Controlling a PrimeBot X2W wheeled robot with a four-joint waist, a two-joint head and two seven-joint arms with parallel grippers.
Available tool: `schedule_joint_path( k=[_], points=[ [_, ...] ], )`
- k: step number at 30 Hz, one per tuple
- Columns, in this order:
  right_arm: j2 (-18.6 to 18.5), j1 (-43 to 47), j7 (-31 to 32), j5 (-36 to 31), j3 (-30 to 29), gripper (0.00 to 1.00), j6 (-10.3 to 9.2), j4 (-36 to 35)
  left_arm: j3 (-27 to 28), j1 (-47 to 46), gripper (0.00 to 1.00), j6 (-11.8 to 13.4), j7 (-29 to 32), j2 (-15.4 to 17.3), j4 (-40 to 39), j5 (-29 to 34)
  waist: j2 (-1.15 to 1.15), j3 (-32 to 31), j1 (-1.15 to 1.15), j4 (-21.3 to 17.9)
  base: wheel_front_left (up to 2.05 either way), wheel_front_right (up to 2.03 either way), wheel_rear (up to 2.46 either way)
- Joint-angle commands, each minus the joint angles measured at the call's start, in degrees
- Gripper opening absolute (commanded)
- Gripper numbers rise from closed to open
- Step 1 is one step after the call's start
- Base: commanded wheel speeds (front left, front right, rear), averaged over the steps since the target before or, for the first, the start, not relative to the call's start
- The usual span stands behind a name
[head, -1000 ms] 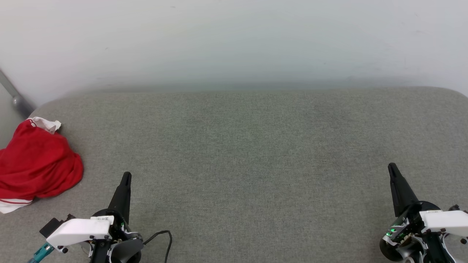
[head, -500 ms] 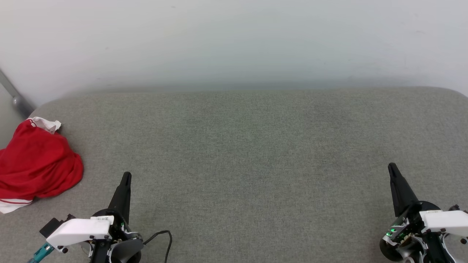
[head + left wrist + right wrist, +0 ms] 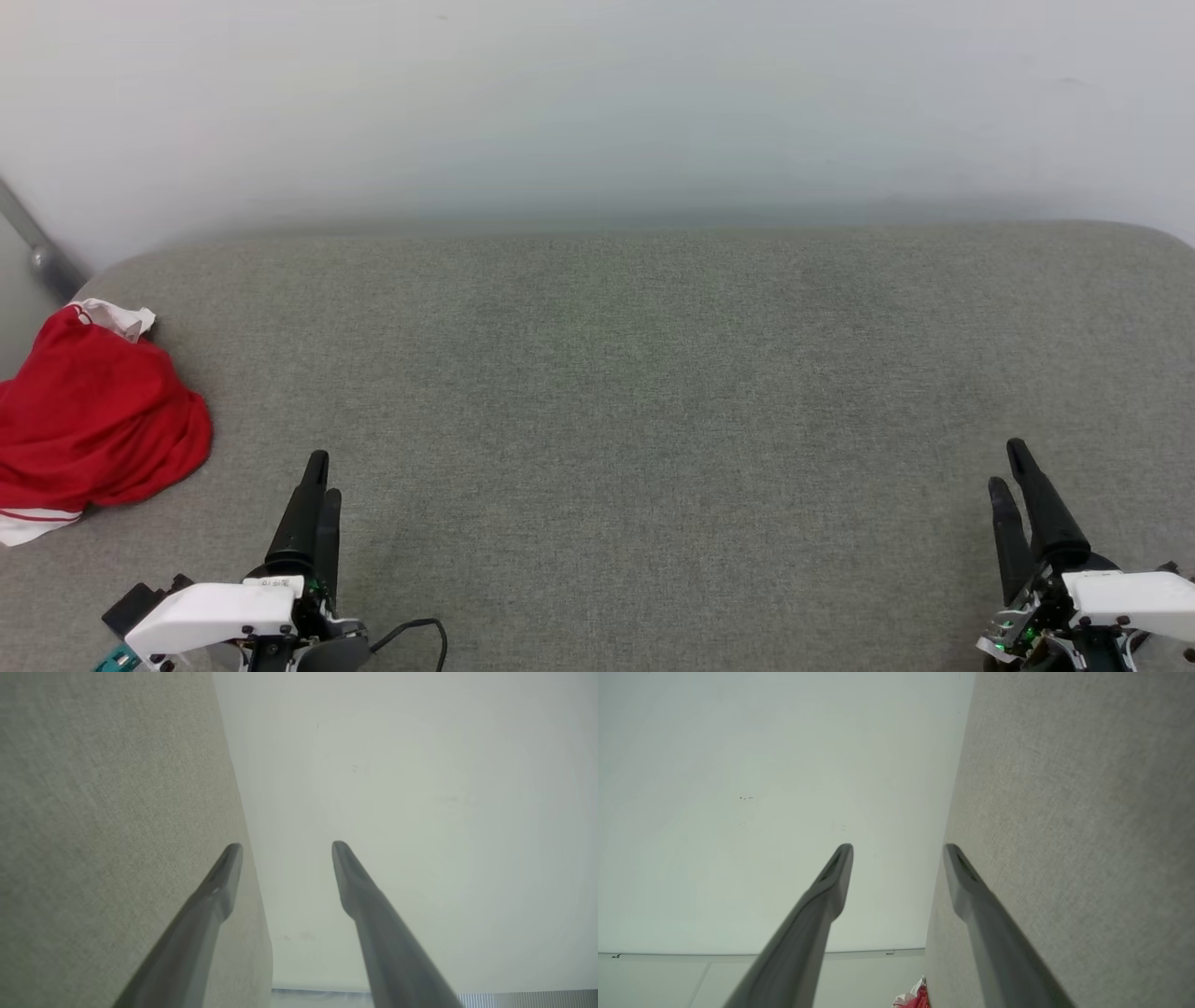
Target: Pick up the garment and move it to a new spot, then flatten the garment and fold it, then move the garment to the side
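Both grippers have parted their fingers since a second ago, when each showed as one closed dark point, and both now sit a little lower in the head view; the garment lies as it did. The left gripper [image 3: 324, 476] stands at the lower left with its two fingers spread, pointing up over the grey pad [image 3: 597, 373]; the right gripper [image 3: 1006, 465] stands at the lower right, likewise spread, holding no cloth. In the left wrist view the fingers [image 3: 210, 905] stand well apart, the pad on one side of the gap and the pale wall [image 3: 597, 93] on the other; the right wrist view shows the same split, mirrored.

The garment [image 3: 93, 420] is a crumpled red heap with white at its top and bottom edges, at the far left edge of the pad, partly cut off by the frame; it lies apart from the left gripper, up and to the left of it, with a stretch of grey pad between them; it is well apart from the right gripper, the width of the pad away. A grey pole [image 3: 37, 247] slants down behind the garment at the wall; a black cable [image 3: 420, 630] loops on the pad just beside the left gripper's base.
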Motion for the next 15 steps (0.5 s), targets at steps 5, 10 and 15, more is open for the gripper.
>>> schedule_joint_path(
  k=[5, 10, 15],
  points=[
    [0.0, 0.2, -1.9, -6.9, -1.0, 1.00, 0.01, -2.9, 0.3, -0.5, 1.00, 1.6, -1.9, 0.1, -3.4, 6.8, 0.00, 0.1, 0.00, 0.0, 0.00, 0.00, 0.00],
    [0.0, 0.8, -3.2, -13.4, -1.2, 1.00, 0.01, -5.0, -0.4, -0.1, 1.00, 3.8, -3.2, 0.1, -5.6, 13.0, 0.00, 0.2, 0.00, 0.0, 0.00, 0.00, 0.00],
    [0.0, 1.4, -4.1, -18.7, -1.2, 1.00, 0.01, -6.7, -1.6, 0.3, 1.00, 5.5, -4.1, 0.1, -6.9, 18.4, 0.00, 0.2, 0.00, 0.1, 0.00, 0.00, 0.00]
  ],
)
